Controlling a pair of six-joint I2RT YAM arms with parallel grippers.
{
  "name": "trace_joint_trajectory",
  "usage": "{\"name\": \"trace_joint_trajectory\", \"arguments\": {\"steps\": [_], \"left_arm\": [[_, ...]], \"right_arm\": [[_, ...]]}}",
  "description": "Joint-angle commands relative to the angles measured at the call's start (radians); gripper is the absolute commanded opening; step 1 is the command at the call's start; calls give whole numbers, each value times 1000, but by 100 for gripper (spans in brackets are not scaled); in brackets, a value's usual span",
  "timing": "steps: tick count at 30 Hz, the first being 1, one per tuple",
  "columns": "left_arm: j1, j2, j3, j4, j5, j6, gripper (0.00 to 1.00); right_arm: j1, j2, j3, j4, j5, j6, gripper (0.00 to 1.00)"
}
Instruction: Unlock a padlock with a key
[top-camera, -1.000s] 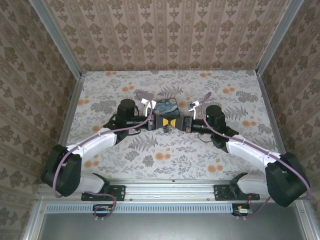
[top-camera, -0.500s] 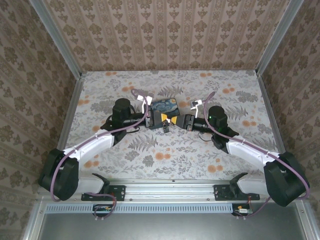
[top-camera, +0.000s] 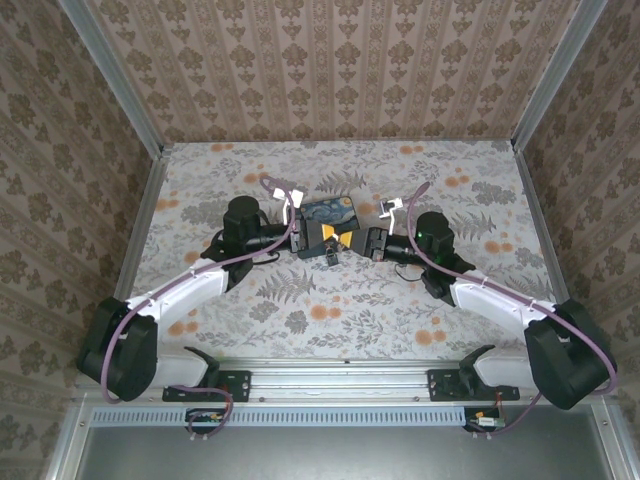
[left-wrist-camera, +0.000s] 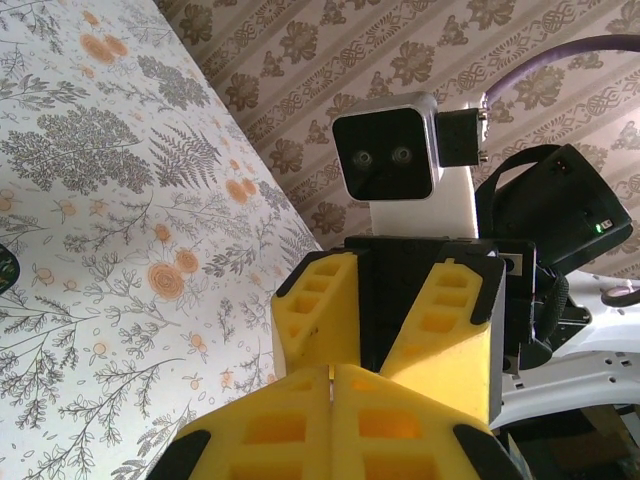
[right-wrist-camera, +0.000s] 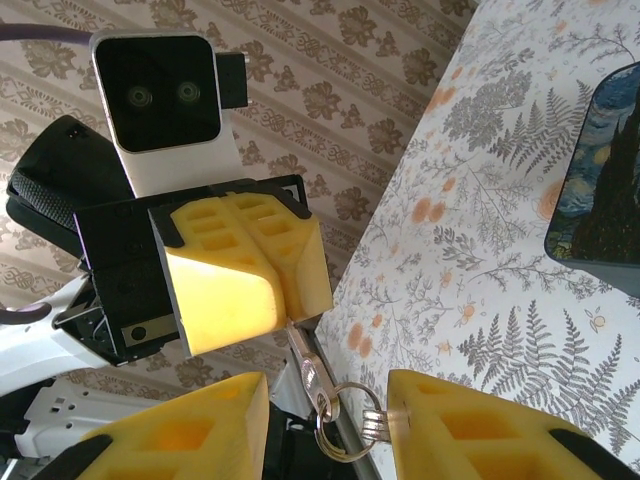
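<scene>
The key (right-wrist-camera: 305, 365) hangs pinched in the left tool (right-wrist-camera: 285, 300) — the right tool (right-wrist-camera: 325, 388) faces it, spread.

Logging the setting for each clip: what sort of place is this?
Most likely a lab test booth dressed to look homely, not a real room: wallpaper-patterned panels in a metal frame, a flower-print table, and two robot arms bolted to a rail at its near edge.
</scene>
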Motion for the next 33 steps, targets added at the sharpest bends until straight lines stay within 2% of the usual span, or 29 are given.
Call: {"name": "trace_joint_trajectory", "arguments": {"steps": [1,14,33], "left_arm": [[7,-16,-7,40,-1,-13,0],[7,-16,-12,61,-1,-28,0],[2,-15,-23,99,1,-45,0]], "right_arm": [[14,8,1,46,-24,11,38],[25,15,-3,72,-19,24,32],[33,14,-8,138,-11,44,16]]}}
